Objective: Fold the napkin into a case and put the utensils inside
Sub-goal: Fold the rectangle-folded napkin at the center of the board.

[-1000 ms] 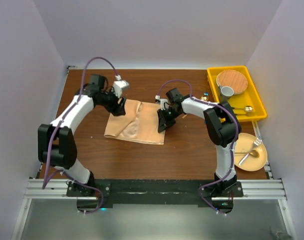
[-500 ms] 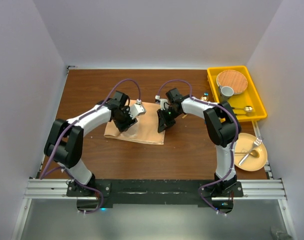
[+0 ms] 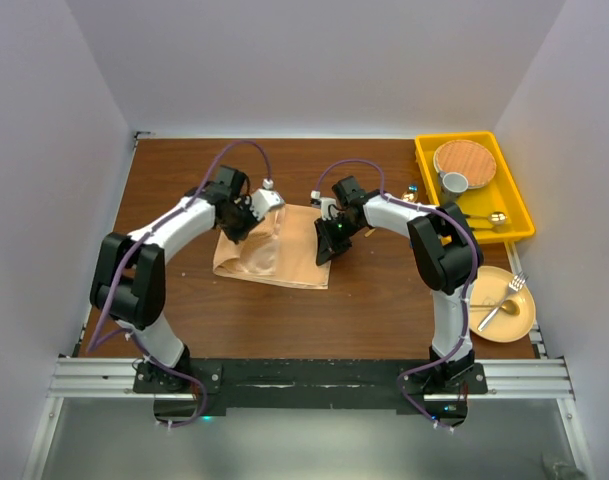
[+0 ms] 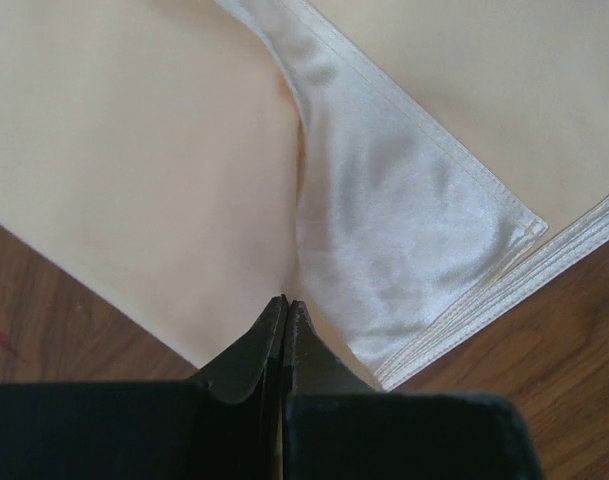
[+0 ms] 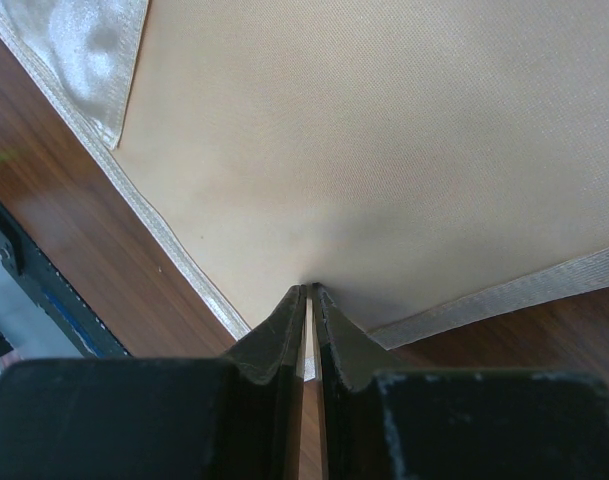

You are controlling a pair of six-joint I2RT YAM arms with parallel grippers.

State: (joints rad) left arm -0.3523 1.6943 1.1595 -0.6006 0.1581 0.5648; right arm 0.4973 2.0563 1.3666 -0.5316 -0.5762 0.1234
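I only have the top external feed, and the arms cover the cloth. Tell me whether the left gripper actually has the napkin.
Observer: Yes. In the left wrist view, the left gripper is shut on a pinched-up crease of the napkin.
Operator: Now check the right one.
Observer: The right gripper is pinching the napkin just inside its hemmed edge, with only a sliver between the fingers.
Operator: Describe the cloth beside the left fingers.
Observer: A corner flap is folded over with its paler, shinier side up, right next to the pinch.
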